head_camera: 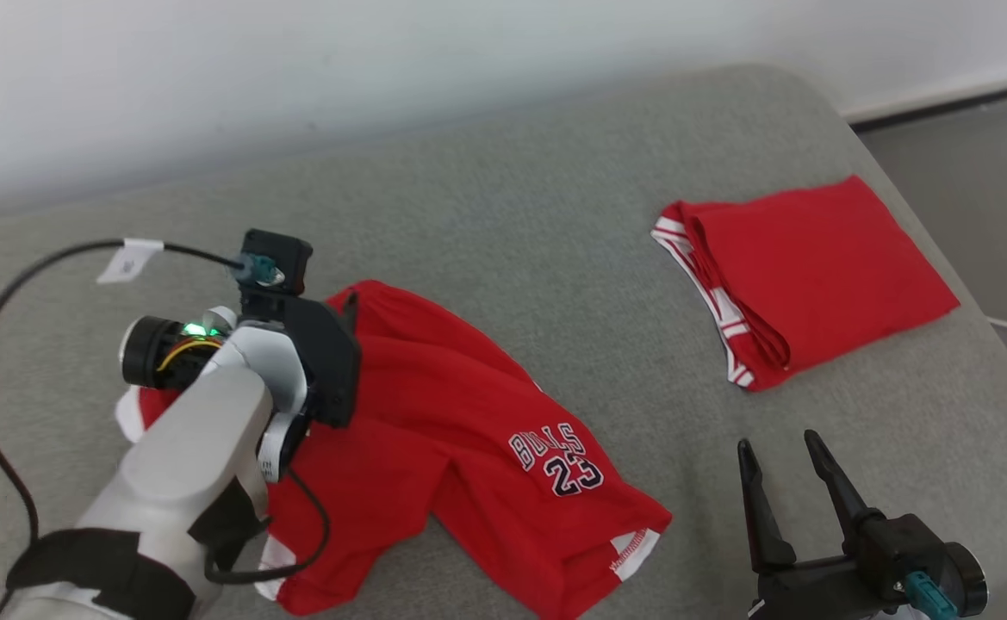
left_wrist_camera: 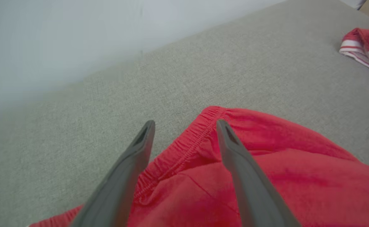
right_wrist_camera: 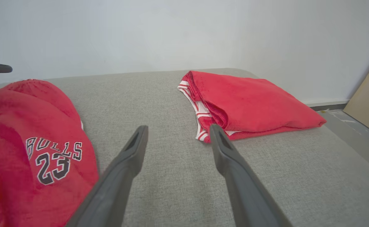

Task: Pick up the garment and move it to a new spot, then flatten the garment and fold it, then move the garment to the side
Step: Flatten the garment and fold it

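L hand [left_wrist_camera: 186,123] open over red shorts [head_camera: 469,413] waistband; R hand [head_camera: 779,441] open, near the hem.

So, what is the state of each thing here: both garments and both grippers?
Shorts: unfolded, rumpled, lying on the cushion, not held.
Folded garment: folded, lying on the cushion's right side.
Left gripper: open, over the shorts' waistband.
Right gripper: open, holding nothing.
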